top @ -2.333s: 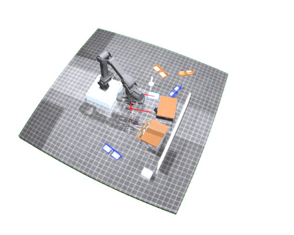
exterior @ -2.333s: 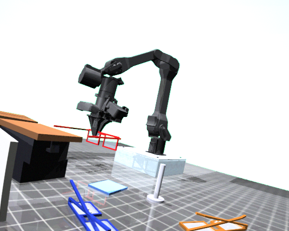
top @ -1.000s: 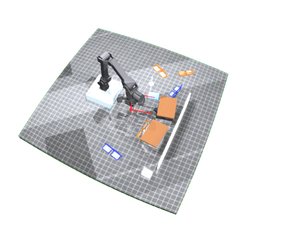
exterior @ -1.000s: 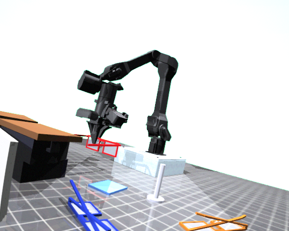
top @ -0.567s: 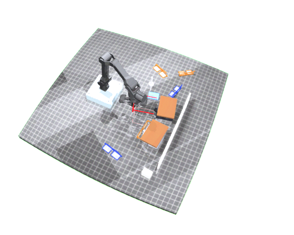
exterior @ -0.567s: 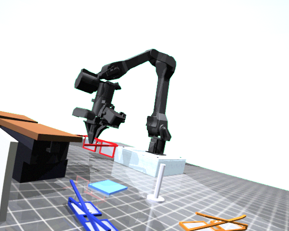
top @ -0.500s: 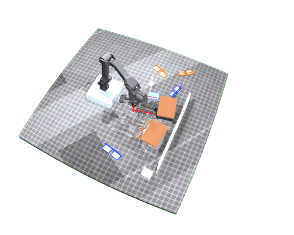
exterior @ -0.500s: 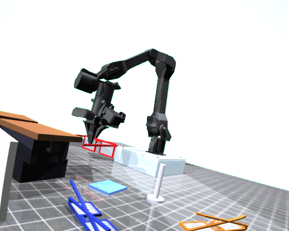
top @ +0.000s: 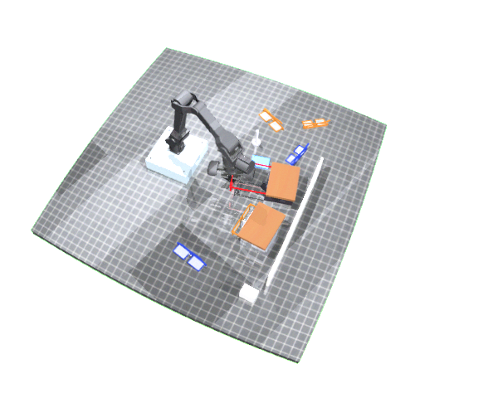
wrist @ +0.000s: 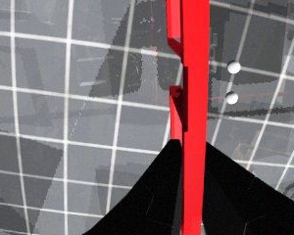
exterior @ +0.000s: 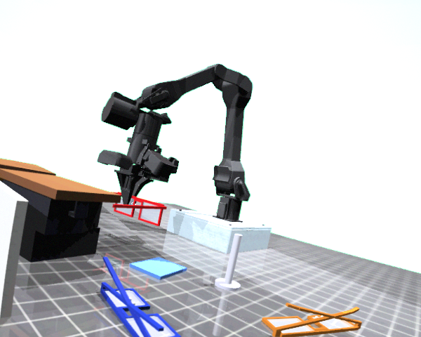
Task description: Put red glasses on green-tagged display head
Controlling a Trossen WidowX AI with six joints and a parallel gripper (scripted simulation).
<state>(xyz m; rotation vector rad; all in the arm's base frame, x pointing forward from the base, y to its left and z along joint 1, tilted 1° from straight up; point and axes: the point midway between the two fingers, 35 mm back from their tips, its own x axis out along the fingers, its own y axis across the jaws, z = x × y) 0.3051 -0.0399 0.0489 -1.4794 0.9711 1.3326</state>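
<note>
The red glasses hang level above the table, lens frames toward the robot base and temples toward the dark display head with a brown top. The temple tips are at this head's near edge, partly hidden; contact cannot be told. My gripper is shut on the front of the red glasses near the bridge. Two white balls show beside the red bar in the wrist view. The other head wears orange glasses. No green tag is visible, and both faces are largely hidden.
A white panel stands behind the heads. A blue tile and white post are beside the dark head. A white block is beyond the other head. Blue and orange glasses lie around.
</note>
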